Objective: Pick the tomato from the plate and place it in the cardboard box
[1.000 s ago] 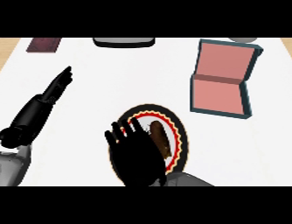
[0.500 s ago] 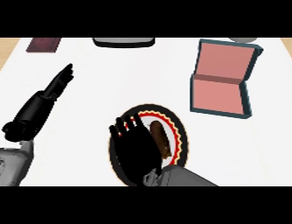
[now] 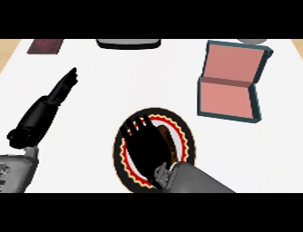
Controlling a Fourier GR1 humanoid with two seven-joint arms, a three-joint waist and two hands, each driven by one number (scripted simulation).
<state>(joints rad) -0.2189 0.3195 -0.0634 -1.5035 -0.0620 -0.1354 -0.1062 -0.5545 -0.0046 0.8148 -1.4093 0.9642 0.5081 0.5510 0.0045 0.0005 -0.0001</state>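
A round plate [image 3: 184, 131] with a black rim and a red and yellow zigzag band lies at the counter's lower middle. My right hand [image 3: 147, 145] hangs over it, fingers spread and pointing away from me, and hides most of its inside. At the hand's right side a dark reddish-brown sliver shows, the tomato [image 3: 173, 144]; the rest of it is hidden. The box [image 3: 228, 86], dark teal outside and pink inside, lies opened out at the right, apart from the plate. My left hand [image 3: 55, 95] rests at the left, fingers straight.
Along the far edge lie a dark maroon flat thing [image 3: 45, 45], a black and grey object [image 3: 129, 43] and a grey object [image 3: 251, 41]. White counter [image 3: 120, 81] stretches between the plate, the box and the far edge.
My right hand has slid further over the plate and tipped down onto it, and now hides more of the tomato. The left hand has barely shifted.
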